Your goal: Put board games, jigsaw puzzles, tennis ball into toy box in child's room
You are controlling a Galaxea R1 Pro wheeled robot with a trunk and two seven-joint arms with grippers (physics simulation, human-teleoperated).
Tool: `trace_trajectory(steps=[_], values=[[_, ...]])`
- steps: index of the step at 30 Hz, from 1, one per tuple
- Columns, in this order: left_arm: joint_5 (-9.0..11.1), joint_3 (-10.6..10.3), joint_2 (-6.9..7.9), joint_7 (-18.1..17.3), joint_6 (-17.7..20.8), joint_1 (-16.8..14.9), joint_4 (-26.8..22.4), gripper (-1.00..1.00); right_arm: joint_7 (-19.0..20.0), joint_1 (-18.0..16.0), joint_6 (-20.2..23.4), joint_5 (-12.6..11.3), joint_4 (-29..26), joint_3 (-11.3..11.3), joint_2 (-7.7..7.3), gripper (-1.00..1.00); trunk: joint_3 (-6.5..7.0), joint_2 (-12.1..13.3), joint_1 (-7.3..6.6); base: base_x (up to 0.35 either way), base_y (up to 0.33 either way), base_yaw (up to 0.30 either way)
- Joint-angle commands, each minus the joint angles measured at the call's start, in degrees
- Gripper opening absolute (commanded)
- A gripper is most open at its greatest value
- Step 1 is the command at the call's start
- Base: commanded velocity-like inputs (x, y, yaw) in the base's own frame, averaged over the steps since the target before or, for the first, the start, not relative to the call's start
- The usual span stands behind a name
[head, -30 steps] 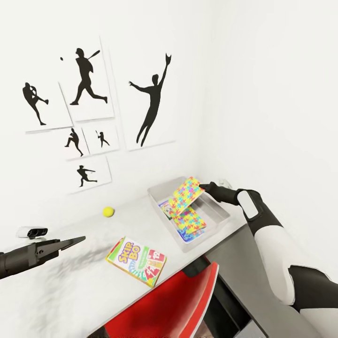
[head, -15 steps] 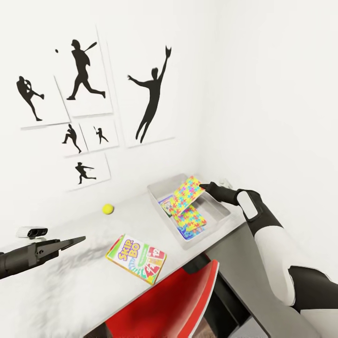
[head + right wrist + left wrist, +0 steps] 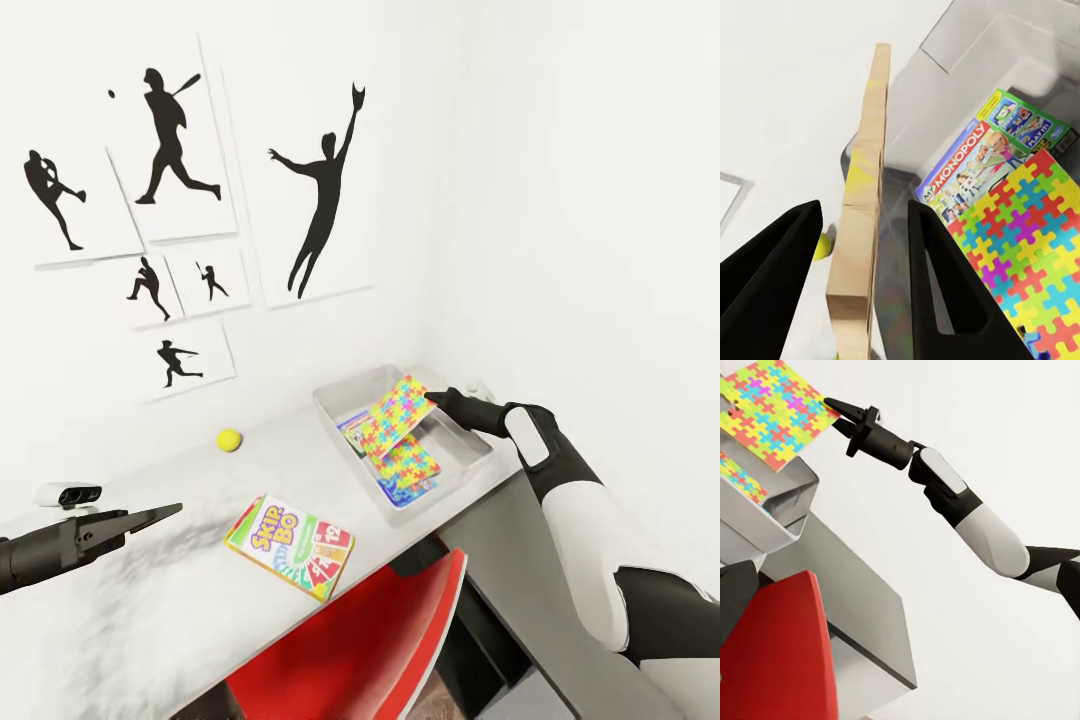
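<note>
Multicoloured, thin and notch-edged, the puzzle (image 3: 397,415) tilts over your grey tray (image 3: 470,438), pinched by your right claw (image 3: 434,399); your left claw (image 3: 160,514), at eight o'clock, looks pressed together.

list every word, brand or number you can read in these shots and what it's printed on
"SKIP-BO": on the lid of the flat yellow, red and green game box lying on the light-grey table.
"12": white number on the red corner of that same lid.
"MONOPOLY": on the red banner of the flat printed game box lying in the grey toy box.
"MY" and "PLAY IT!": on that same green-edged box; its other small print: too small to read.
</note>
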Motion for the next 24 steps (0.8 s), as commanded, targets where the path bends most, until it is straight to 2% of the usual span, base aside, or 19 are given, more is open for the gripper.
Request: trace_trajectory(steps=[1,12,13,24], values=[[-0.05,0.0,0.02,-0.23,0.61,-0.04,-0.01,1.0,0.25,-0.06,0.36,0.07,-0.01,-0.23,0.03,-1.0,-0.13,-0.12,0.03,0.0,0.0,0.0],[-0.06,0.0,0.02,-0.23,0.61,-0.04,-0.01,1.0,0.32,-0.12,0.51,0.07,-0.03,-0.26,-0.06,-1.0,-0.16,-0.12,0.03,0.0,0.0,0.0],[-0.06,0.0,0.02,-0.23,0.61,-0.04,-0.01,1.0,0.32,-0.1,0.49,0.07,-0.02,-0.26,-0.06,1.0,-0.16,-0.12,0.03,0.0,0.0,0.0],[-0.04,0.0,0.02,-0.23,0.61,-0.04,-0.02,1.0,0.21,-0.06,0.38,0.49,-0.01,-0.26,-0.46,1.0,-0.16,-0.12,0.03,0.0,0.0,0.0]])
